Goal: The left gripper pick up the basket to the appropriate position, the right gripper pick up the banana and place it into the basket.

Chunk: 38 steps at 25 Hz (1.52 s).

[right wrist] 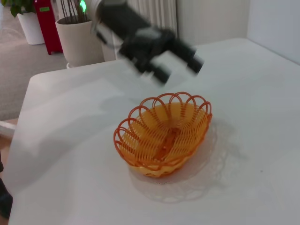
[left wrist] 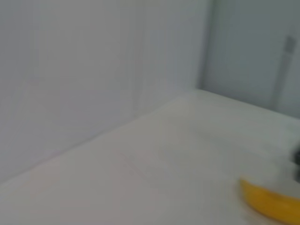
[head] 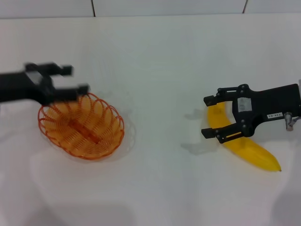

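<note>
The orange basket [head: 83, 126] stands upright on the white table at the left; it also shows in the right wrist view [right wrist: 161, 138] and is empty. My left gripper [head: 78, 79] is open and hovers just above the basket's far left rim, apart from it; the right wrist view shows it too [right wrist: 180, 70]. The yellow banana [head: 249, 150] lies on the table at the right, and part of it shows in the left wrist view [left wrist: 268, 202]. My right gripper [head: 207, 117] is open, its fingers hovering above the banana's far end.
The white table [head: 160, 61] ends at a wall behind. The right wrist view shows the table's far edge [right wrist: 33, 84], with a white plant pot [right wrist: 77, 40], a red object [right wrist: 47, 23] and a radiator [right wrist: 154, 11] on the floor beyond it.
</note>
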{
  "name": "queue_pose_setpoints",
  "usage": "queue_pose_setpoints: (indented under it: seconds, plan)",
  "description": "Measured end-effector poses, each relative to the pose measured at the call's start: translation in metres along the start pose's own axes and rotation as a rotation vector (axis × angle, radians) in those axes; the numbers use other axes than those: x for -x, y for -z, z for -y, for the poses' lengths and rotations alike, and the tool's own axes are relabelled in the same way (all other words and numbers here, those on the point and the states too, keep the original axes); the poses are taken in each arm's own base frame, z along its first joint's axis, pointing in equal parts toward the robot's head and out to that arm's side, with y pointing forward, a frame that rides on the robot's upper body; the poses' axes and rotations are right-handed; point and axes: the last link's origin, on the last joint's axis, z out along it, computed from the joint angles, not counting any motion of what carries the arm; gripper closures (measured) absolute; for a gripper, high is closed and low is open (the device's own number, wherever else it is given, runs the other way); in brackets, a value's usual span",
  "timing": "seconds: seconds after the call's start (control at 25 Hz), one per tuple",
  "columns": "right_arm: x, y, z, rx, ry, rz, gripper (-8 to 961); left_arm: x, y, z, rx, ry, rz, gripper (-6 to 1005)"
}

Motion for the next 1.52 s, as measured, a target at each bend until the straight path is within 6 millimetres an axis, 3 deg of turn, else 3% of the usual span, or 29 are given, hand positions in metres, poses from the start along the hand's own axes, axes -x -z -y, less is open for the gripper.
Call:
queue_pose_setpoints:
  seconds: [0.24,0.36,0.68,1.52]
  plan:
    - [0.000,0.000,0.000,0.001,-0.001,-0.002,52,-0.007,0.027,0.025,-0.110,0.150,0.060,184]
    - [0.000,0.000,0.000,0.001,-0.001,-0.001,52,-0.009,0.029,0.033,-0.135,0.185,0.141,183]
    - [0.000,-0.003,0.000,0.010,0.000,0.002,52,-0.005,0.012,0.044,-0.201,0.182,0.350,183]
    - [0.001,-0.003,0.000,0.011,0.005,0.000,53,0.010,-0.030,0.041,-0.203,0.155,0.447,184]
